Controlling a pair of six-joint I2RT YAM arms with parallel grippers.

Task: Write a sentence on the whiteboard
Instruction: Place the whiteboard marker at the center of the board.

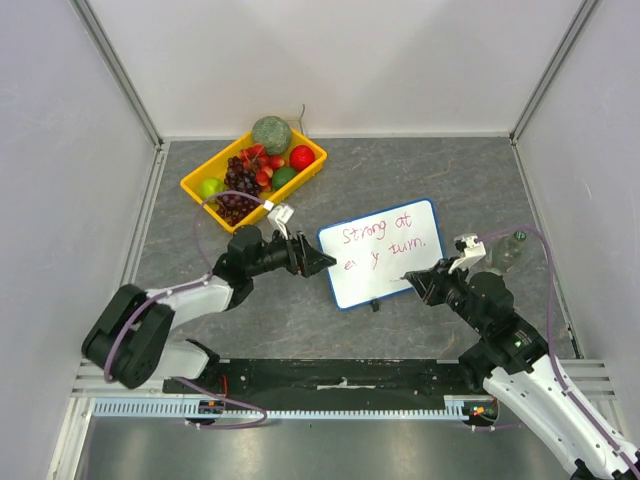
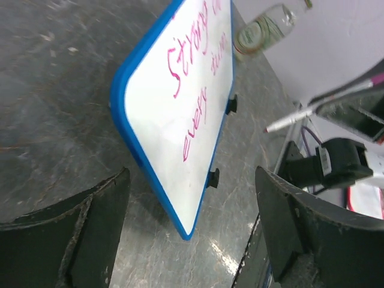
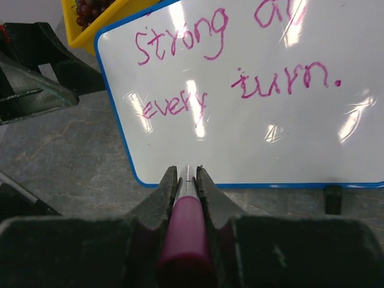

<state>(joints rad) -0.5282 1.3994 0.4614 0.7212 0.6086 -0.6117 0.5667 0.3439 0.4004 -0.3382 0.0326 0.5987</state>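
- Small blue-rimmed white whiteboard (image 1: pixel 388 285): rests on the grey stone-look surface (image 1: pixel 470 180) between both arms; its pink-red handwritten sentence (image 3: pixel 240 72) looks complete to me.
- Right pincer (image 3: pixel 187 175): pinching a pink marker (image 3: pixel 183 240), tip by the board's near rim; I judge a stray dip would streak "every".
- Left pincer (image 1: pixel 322 262): spread, the board's left edge just before it, unheld; a nudge could skid the board.

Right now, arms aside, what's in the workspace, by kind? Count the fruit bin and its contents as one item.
whiteboard: 1
pink marker, held in the right gripper: 1
clear plastic bottle: 1
yellow fruit bin: 1
Total: 4
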